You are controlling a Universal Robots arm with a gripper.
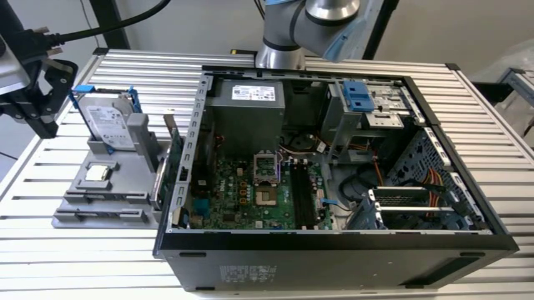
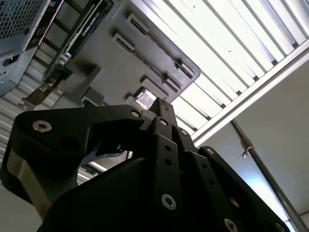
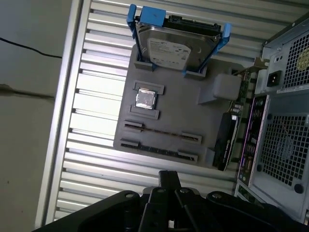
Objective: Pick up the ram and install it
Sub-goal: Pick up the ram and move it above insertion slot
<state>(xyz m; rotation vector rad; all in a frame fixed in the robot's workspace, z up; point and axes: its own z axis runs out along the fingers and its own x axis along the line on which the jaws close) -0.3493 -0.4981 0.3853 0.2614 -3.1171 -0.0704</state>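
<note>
Clenched on nothing, the fingers (image 1: 42, 122) hang at the exterior view's far left, seen against the left edge of the slatted counter (image 1: 84, 262) and apart from everything on it. In both wrist views their tips are pressed together with no gap.

Just to the right, the hard drive (image 1: 109, 122) stands on edge in blue rails at the back of a grey tray (image 1: 129, 184). Its white label carries print I cannot make out. Nearer the camera on the tray lies the square silver processor chip (image 1: 100, 172), and beyond that come two long slots. The ram (image 3: 159, 150) stands edge-up in the slot nearer the drive, a thin dark strip between two end clips, untouched.

The tray sits close to the counter's left edge, with bare slats in front of it. A dark expansion card (image 1: 171, 134) stands upright between the tray and the open computer case (image 1: 334, 250), close against both.

Inside the case, the power supply (image 1: 250, 109) bears a white label, and another printed label sits on the near outer wall. I can read neither. The case reaches almost to the counter's right edge.
</note>
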